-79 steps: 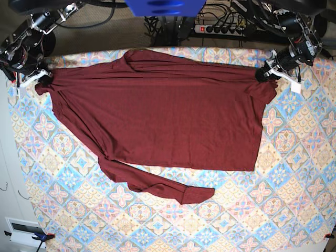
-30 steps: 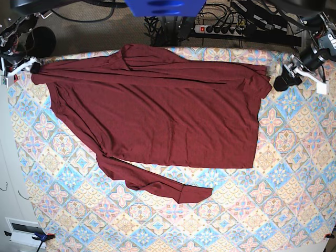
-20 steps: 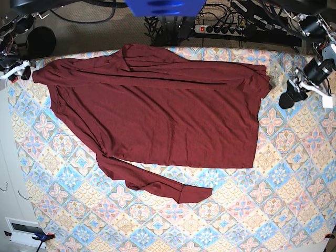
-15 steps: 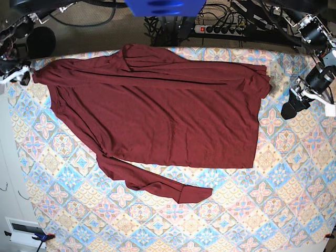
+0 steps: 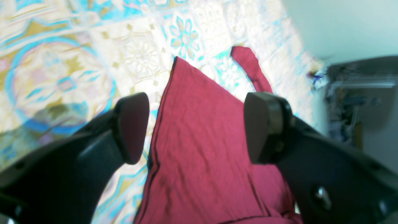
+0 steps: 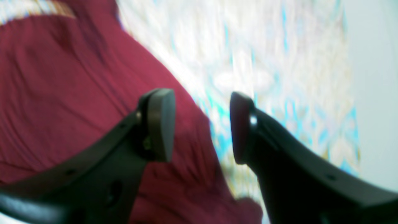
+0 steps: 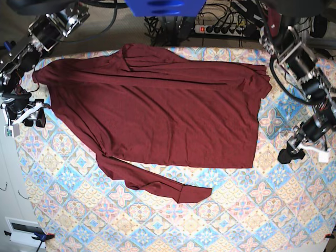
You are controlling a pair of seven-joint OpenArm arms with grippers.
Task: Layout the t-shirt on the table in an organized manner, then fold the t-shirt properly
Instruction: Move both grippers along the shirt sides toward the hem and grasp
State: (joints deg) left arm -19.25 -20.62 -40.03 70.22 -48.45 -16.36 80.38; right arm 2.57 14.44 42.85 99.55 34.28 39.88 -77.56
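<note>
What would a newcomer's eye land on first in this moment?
The dark maroon t-shirt, spread across the far half of the pastel tiled table, one long sleeve trailing toward the near edge. Next, the two open grippers off the cloth: the left gripper beside the shirt's hem side, the right gripper at the opposite side.

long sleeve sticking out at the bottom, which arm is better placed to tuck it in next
Probably the left. Its claw hangs open beside the t-shirt's lower corner, level with the stray sleeve. The right claw, also open, sits higher, by the shoulder.
</note>
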